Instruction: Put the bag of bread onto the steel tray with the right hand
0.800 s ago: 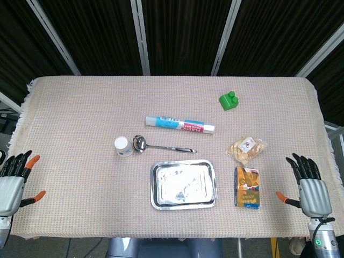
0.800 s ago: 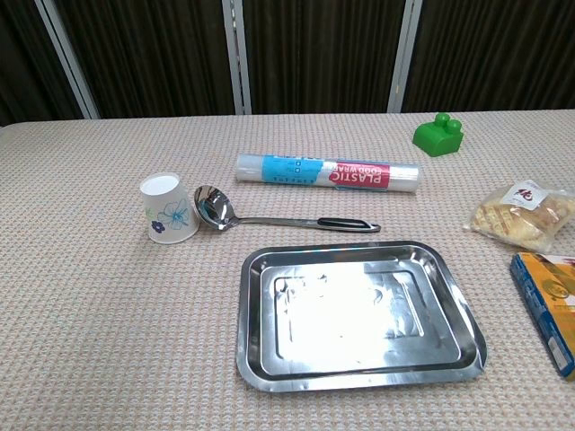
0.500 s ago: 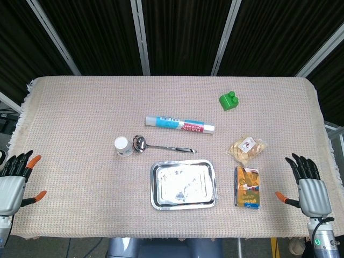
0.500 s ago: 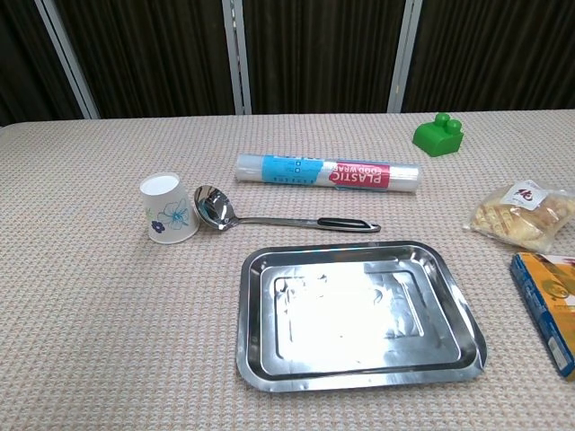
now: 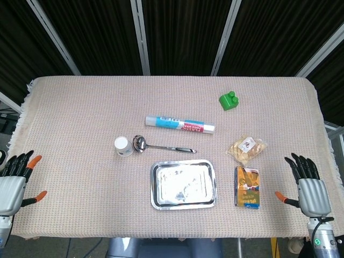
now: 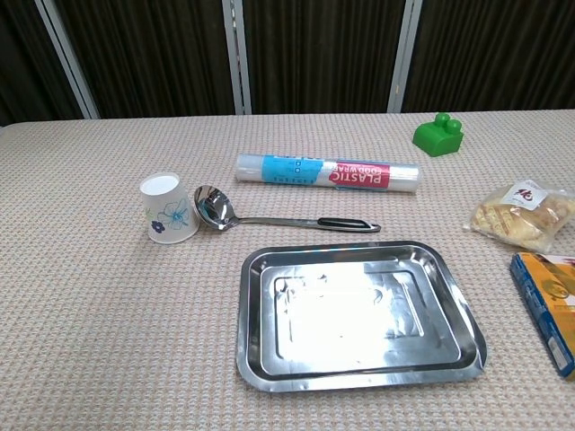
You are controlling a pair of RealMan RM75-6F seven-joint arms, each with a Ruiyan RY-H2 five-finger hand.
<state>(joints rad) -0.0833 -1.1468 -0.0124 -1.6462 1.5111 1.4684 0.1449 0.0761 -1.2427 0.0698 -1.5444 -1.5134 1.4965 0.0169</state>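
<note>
Clear crinkly plastic wraps the bag of bread [image 5: 247, 150], which in the head view lies right of the steel tray [image 5: 184, 203] with the empty, spread right hand [image 5: 308, 188] nearby, while the chest view shows the bag [image 6: 523, 217] looking light, squashy, best grasped across its middle.

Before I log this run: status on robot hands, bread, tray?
Both robot hands open, left, right, at table edge. Bag of bread untouched, right of steel tray. Orange box between hand and tray.
</note>
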